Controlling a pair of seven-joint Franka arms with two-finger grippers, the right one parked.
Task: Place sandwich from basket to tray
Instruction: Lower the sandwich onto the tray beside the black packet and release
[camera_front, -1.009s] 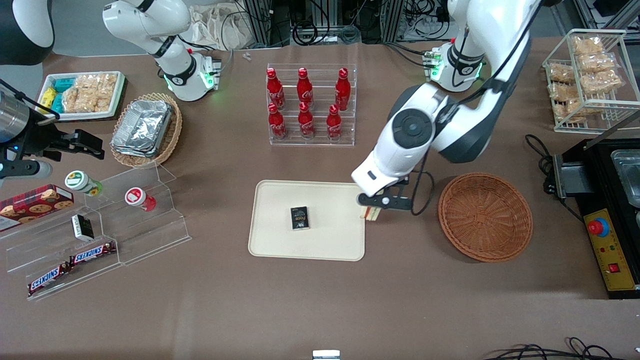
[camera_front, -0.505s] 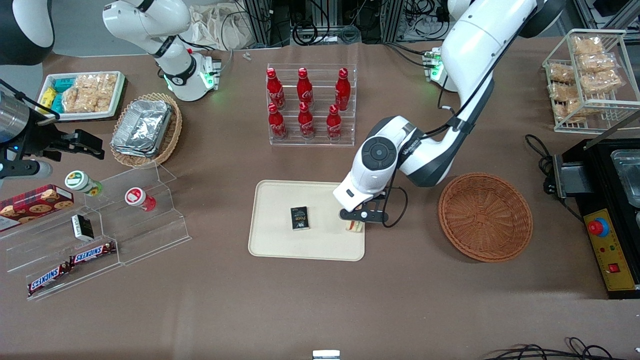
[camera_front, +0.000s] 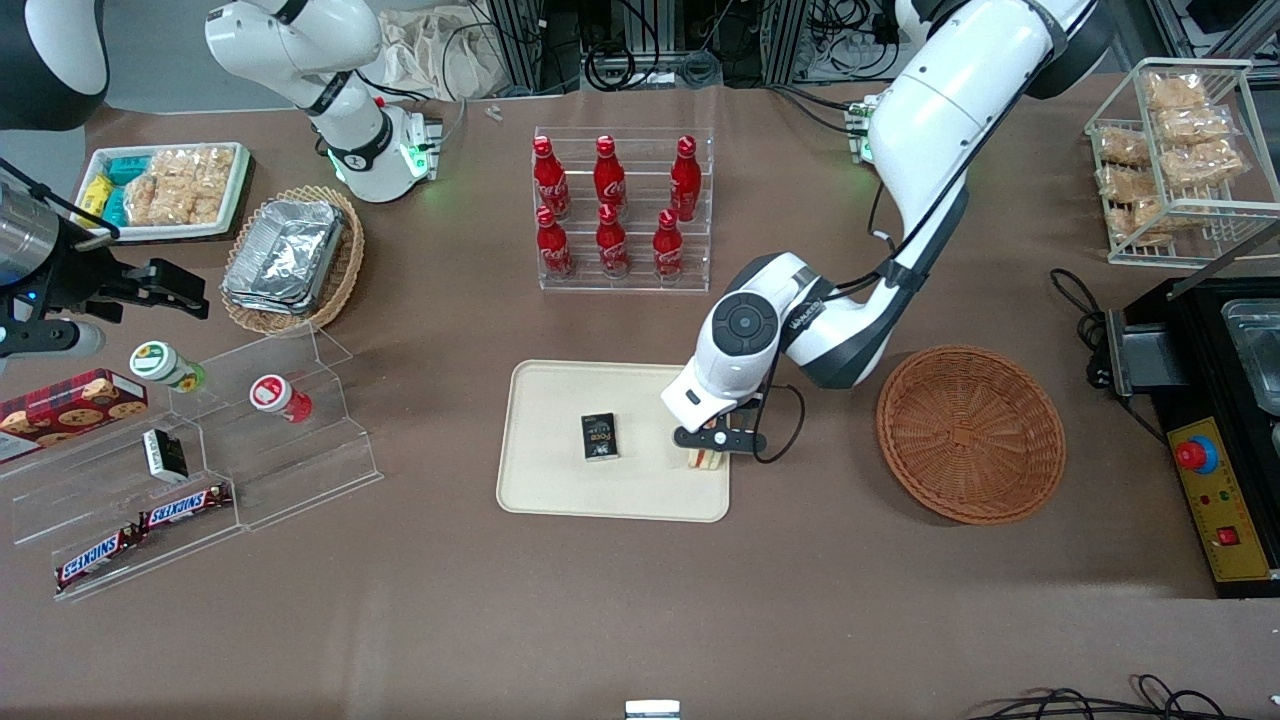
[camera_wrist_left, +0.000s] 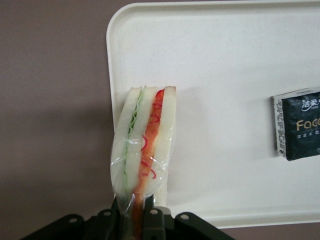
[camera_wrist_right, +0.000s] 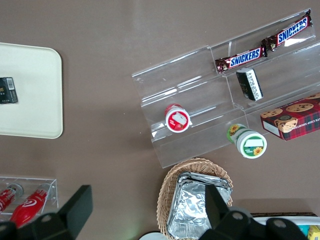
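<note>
**Sandwich over the tray's edge**

Over the tray (camera_front: 560, 490), at its end nearest the basket (camera_front: 970, 433), the gripper (camera_front: 712, 447) was clamped on the sandwich (camera_wrist_left: 143, 137), gripping its narrow end. The wrapped wedge hung above the rim. A dark packet (camera_front: 599, 437) lay mid-tray, well apart.

Table count: one sandwich, one tray, six bottles, two bars

One sandwich (camera_front: 706, 459) sits in the gripper (camera_front: 712, 447), over one cream tray (camera_front: 560, 490) that carries one dark packet (camera_front: 599, 436). One reddish wicker basket (camera_front: 970, 434) lies beside the gripper, toward the working arm's end. Six red bottles (camera_front: 607, 205) stand in a clear rack farther from the front camera than the gripper. Toward the parked arm's end are two Snickers bars (camera_front: 140, 530), two capped jars (camera_front: 220, 380) and one cookie box (camera_front: 70, 401).
</note>
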